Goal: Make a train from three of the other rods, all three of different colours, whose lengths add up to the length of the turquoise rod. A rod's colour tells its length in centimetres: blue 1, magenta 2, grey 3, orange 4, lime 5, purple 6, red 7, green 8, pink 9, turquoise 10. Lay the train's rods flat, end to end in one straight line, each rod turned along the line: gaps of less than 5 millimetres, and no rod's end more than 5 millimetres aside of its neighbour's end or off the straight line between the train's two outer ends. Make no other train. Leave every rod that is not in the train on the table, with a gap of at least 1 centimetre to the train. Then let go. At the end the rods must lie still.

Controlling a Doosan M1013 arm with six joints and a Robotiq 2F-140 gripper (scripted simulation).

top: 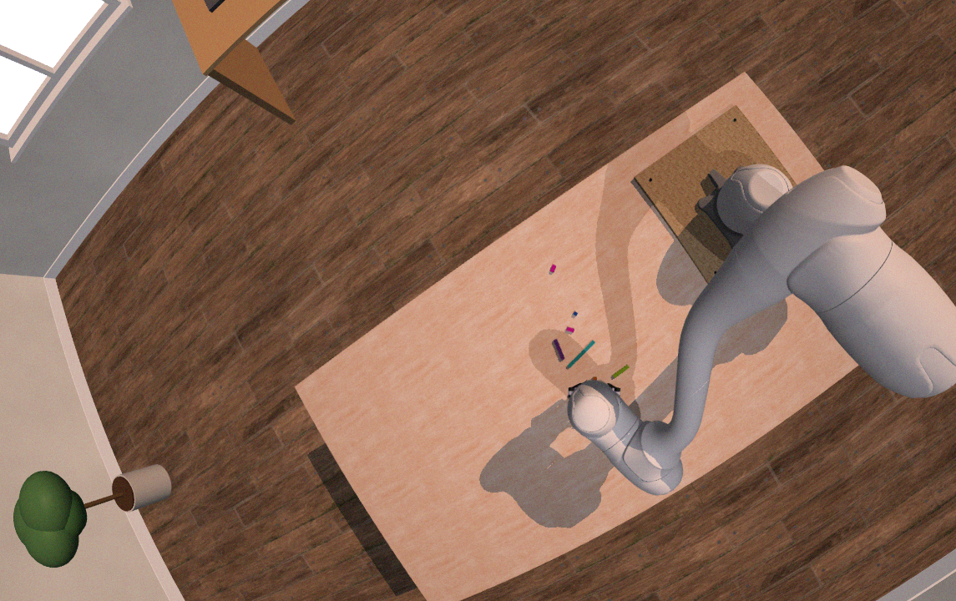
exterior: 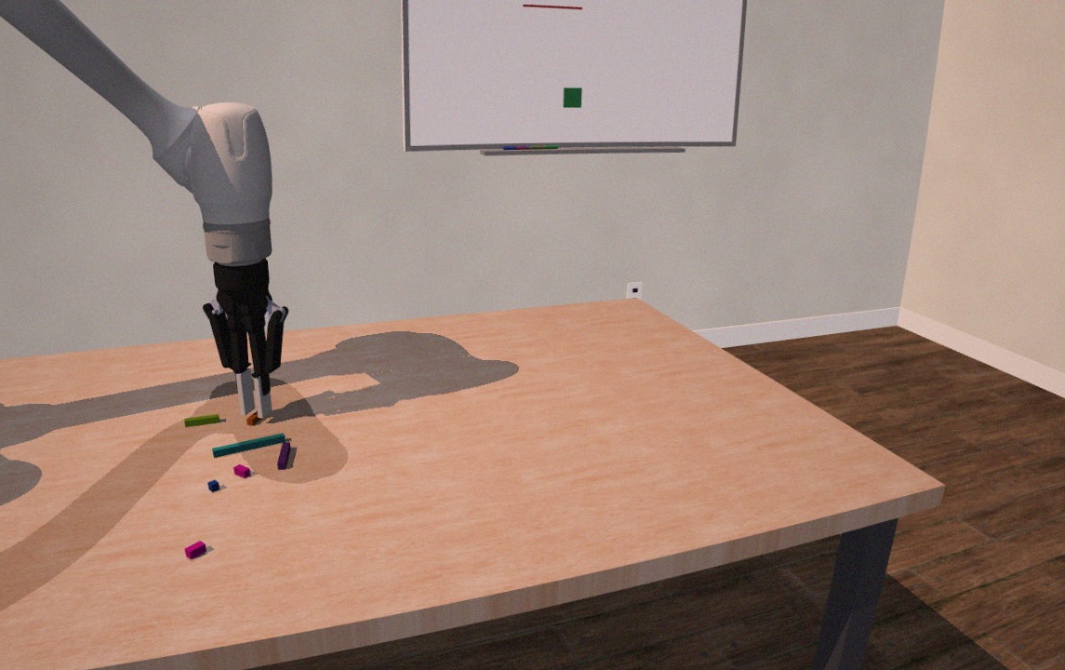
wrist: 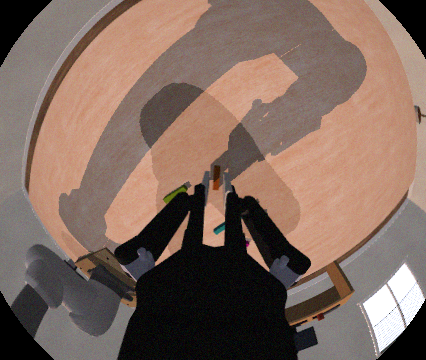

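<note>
My gripper (exterior: 253,409) points straight down over the orange rod (exterior: 252,420), which lies flat on the table. The fingers stand narrowly open on either side of the rod; in the wrist view the orange rod (wrist: 217,175) shows between the fingertips. The turquoise rod (exterior: 248,446) lies just in front of it, with the purple rod (exterior: 283,454) at its right end. The lime rod (exterior: 202,421) lies to the left of the gripper. A magenta rod (exterior: 242,470) and the blue rod (exterior: 213,485) lie nearer the front.
A second magenta rod (exterior: 194,549) lies apart, nearer the table's front edge. The arm's base stands on a brown plate (top: 705,179) at the left end of the table. The arm's shadow covers the rods' area.
</note>
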